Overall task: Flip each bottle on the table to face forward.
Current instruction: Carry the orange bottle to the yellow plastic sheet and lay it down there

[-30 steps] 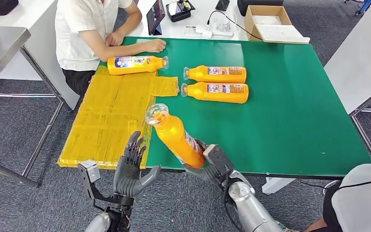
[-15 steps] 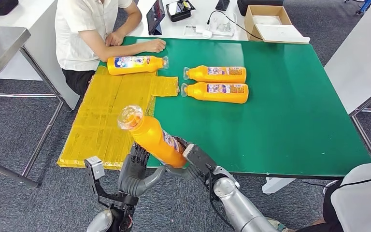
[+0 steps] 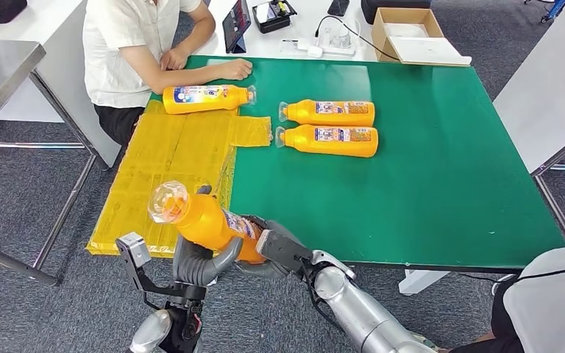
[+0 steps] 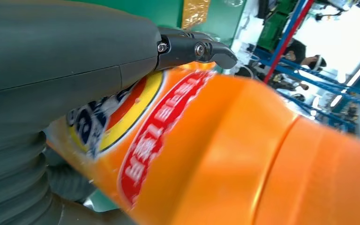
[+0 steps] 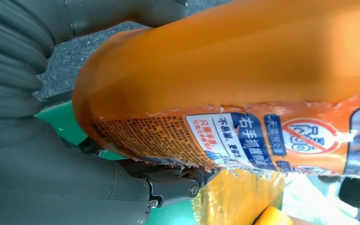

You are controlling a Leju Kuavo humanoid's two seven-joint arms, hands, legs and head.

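Note:
Over the table's near edge an orange bottle [image 3: 207,220] hangs tilted, its clear cap [image 3: 168,202] pointing up and left. My right hand [image 3: 276,250] holds its base. My left hand [image 3: 199,261] wraps its middle, thumb across the front and fingers behind. The left wrist view shows the bottle [image 4: 243,154] with its red and blue label under the thumb [image 4: 65,51]. In the right wrist view the bottle [image 5: 243,61] shows its small-print label against my right hand [image 5: 51,173]. Three more orange bottles lie on the table: one [image 3: 206,98] at the far left, two [image 3: 331,112] [image 3: 331,140] side by side mid-table.
The green table [image 3: 427,191] has a yellow sheet [image 3: 162,169] over its left part. A seated person rests a forearm [image 3: 221,70] on the far left corner. Another person [image 3: 552,301] stands at the near right. A cardboard box [image 3: 412,33] sits behind the table.
My right hand has swung the bottle leftward, from over the green edge to over the yellow sheet's corner. My left hand, open before, has closed around the bottle's middle.

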